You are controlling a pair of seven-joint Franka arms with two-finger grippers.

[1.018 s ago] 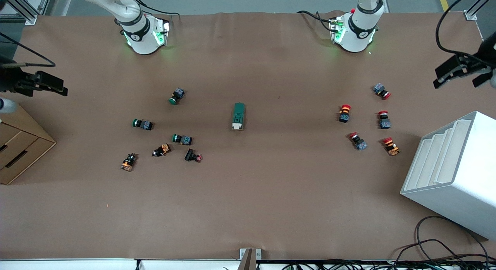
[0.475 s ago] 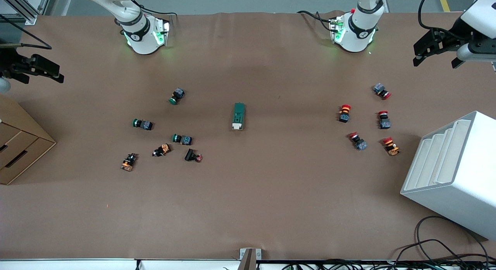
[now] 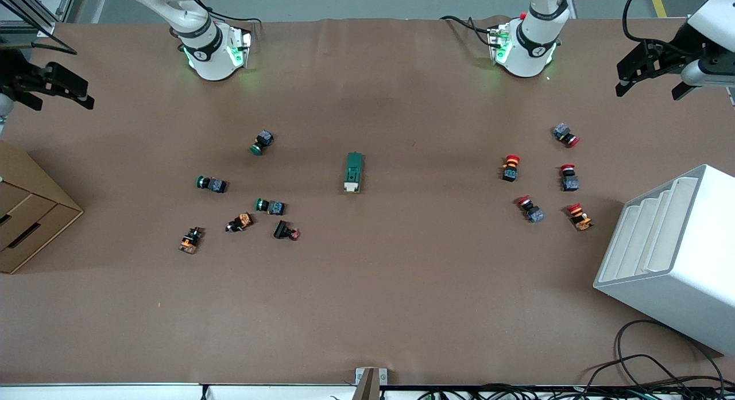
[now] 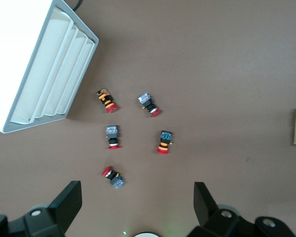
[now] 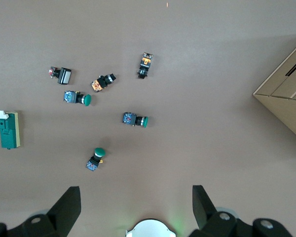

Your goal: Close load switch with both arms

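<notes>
Two arms and we're both hanging way out: left gripper (image 3: 652,80) over the table's left-arm end, right gripper (image 3: 54,93) over the other end, fingers spread, holding nothing. The load switch (image 3: 354,172) is sitting mid-table between the button clusters, untouched.

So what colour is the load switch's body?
Dark green, with a white lever piece at one end; the load switch shows best in the right wrist view.

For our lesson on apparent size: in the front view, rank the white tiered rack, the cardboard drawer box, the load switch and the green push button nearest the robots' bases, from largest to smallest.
1. white tiered rack
2. cardboard drawer box, partly cut off by the view's edge
3. load switch
4. green push button
</notes>
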